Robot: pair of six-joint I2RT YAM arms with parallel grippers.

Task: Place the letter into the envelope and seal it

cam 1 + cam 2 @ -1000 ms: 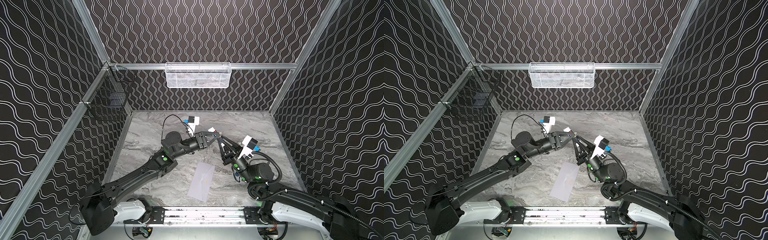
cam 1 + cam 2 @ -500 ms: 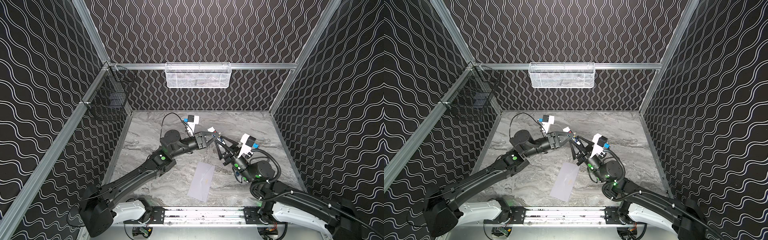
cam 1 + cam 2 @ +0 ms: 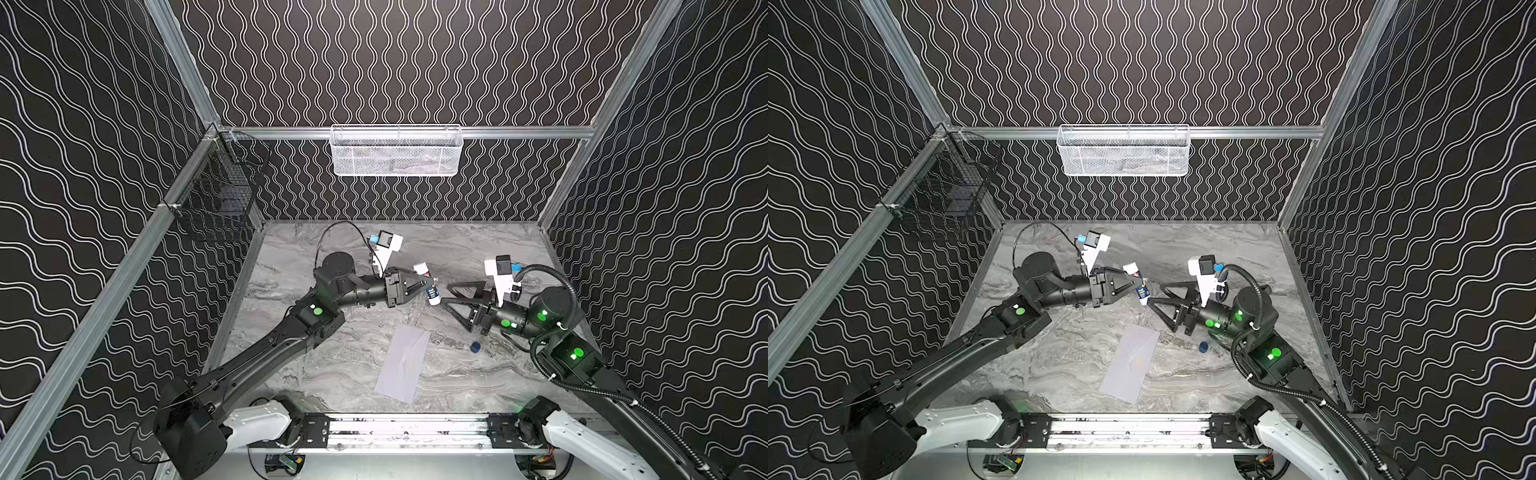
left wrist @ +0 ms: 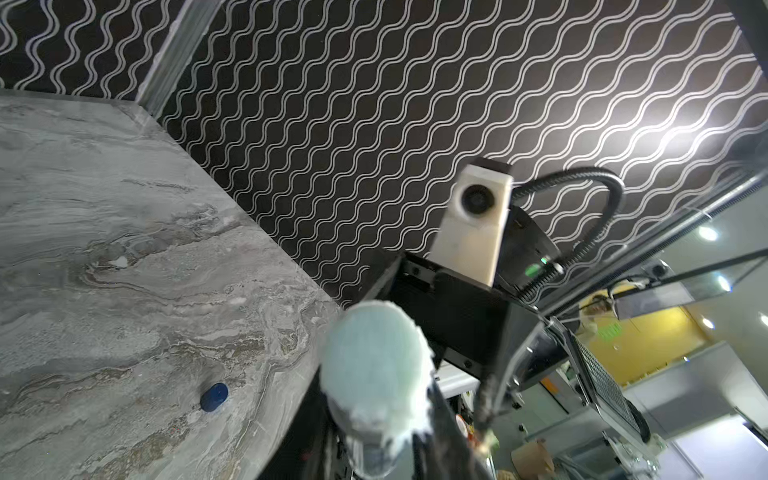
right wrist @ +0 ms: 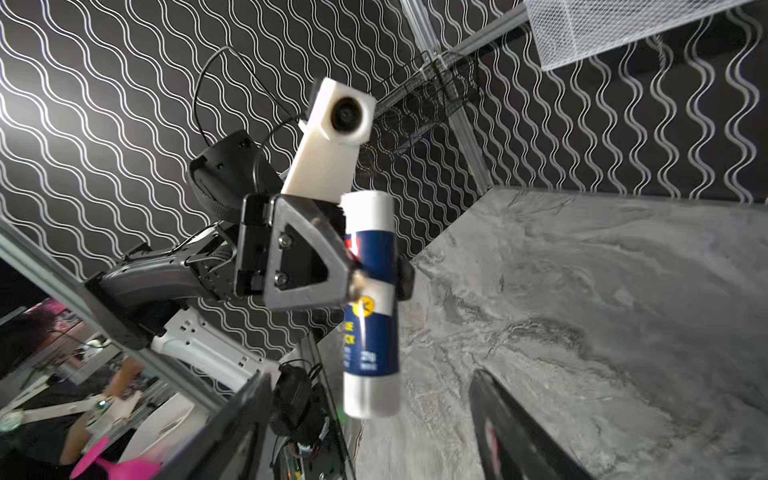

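In both top views, a glue stick (image 3: pixel 433 294) is clamped by the left gripper (image 3: pixel 428 285); the right gripper (image 3: pixel 444 293), pinched at it a second earlier, is now spread, withdrawn toward 3 o'clock. The blue cap (image 3: pixel 475 346) is left at 2 o'clock from the envelope (image 3: pixel 402 363), flat near 6 o'clock; the letter is unseen. In each wrist view the glue stick is shown uncapped, judged ready for sealing.

In the left wrist view the glue stick (image 4: pixel 374 374) is blurred and cut off by the edge — only its white end is seen. Its label is partly covered by the left gripper (image 5: pixel 376 274).
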